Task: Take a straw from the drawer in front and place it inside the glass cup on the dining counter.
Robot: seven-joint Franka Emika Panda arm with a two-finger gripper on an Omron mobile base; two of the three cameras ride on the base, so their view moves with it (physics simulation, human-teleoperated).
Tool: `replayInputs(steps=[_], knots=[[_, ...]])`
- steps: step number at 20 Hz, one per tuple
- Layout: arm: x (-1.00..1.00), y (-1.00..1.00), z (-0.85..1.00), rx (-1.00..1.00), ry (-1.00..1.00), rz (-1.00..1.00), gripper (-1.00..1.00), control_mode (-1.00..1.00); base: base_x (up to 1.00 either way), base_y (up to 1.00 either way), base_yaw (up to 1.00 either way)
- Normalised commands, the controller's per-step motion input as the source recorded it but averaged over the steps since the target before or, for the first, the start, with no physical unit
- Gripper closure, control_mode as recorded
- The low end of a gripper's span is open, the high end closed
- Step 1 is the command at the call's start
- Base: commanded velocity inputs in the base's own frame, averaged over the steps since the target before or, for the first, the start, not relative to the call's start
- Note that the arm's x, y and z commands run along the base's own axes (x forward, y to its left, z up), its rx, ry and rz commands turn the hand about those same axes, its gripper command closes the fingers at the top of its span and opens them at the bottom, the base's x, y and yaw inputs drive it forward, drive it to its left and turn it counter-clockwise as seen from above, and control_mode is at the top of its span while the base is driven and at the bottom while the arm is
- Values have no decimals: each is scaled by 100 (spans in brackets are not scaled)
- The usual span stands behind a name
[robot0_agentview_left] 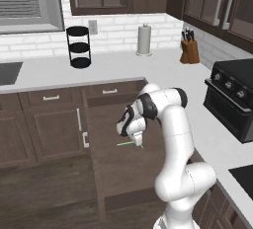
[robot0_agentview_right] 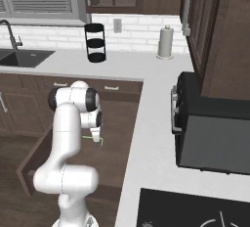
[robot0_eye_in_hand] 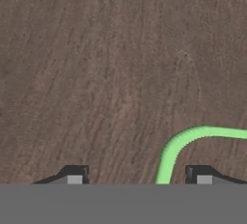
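Straw [robot0_eye_in_hand: 179, 146] position: we find it lying on the dark wooden floor of the open drawer [robot0_agentview_left: 118, 166], with the gripper [robot0_eye_in_hand: 139, 179] lowered over it. In the hand view the green line runs up between the two dark fingertips [robot0_eye_in_hand: 75, 175], nearer the right one than the left, then curves off toward the right edge, so it looks bent here, not straight. In the left base view a short green length [robot0_agentview_left: 125, 143] shows just beside the gripper [robot0_agentview_left: 138, 143], and in the right base view the straw [robot0_agentview_right: 93, 138] lies beneath the gripper [robot0_agentview_right: 96, 135]. The jaws stand apart with the straw in the gap; neither fingertip visibly touches it, so we record them as spread and not yet holding anything. Our judgement is that the step in hand is the closing grasp. Risks noted: the straw sits off-centre, so the near finger may meet it first and push it sideways or roll it out of the gap. It lies flat on the wood, so tips held too high could close above it, and tips held too low could scrape the drawer floor. A grip near the bend may leave the long end swinging during the lift.
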Motion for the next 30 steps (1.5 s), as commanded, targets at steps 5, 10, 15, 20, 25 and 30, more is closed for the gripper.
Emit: replayInputs(steps=[5,10,15,20,25,30], knots=[[-12,0,-52,-1,-14,0,100,-100,0,0,0],[-18,0,-52,0,-22,0,100,-100,0,0,0],[-20,0,-50,0,-20,0,100,-100,0,0,0],[-1,0,-13,0,-1,0,100,-100,0,0,0],[9,0,0,0,9,1,100,-100,0,0,0],[18,-3,0,0,10,6,100,-100,0,0,0]])
